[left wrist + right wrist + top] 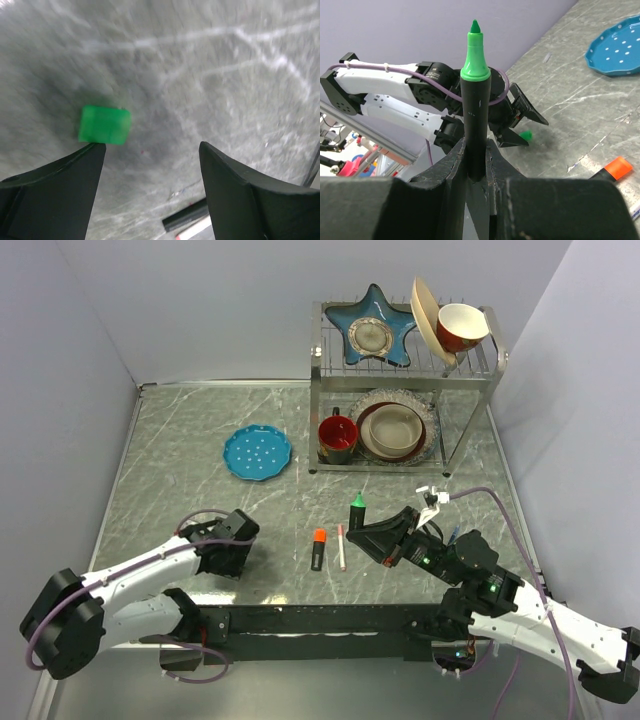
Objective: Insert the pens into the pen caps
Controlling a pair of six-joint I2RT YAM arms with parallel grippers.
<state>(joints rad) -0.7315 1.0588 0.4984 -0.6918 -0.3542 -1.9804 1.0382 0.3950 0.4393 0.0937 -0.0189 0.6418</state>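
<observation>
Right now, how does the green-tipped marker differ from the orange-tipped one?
The green-tipped marker is clamped in the right gripper; the orange-tipped marker lies free on the table. The green-tipped marker's end is pointed; the orange-tipped marker's looks blocky. Both have black bodies.

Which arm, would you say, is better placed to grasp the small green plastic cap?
Left: the left gripper, open, hovers over the small green plastic cap, while the right gripper is shut on the green-tipped black marker.
</observation>
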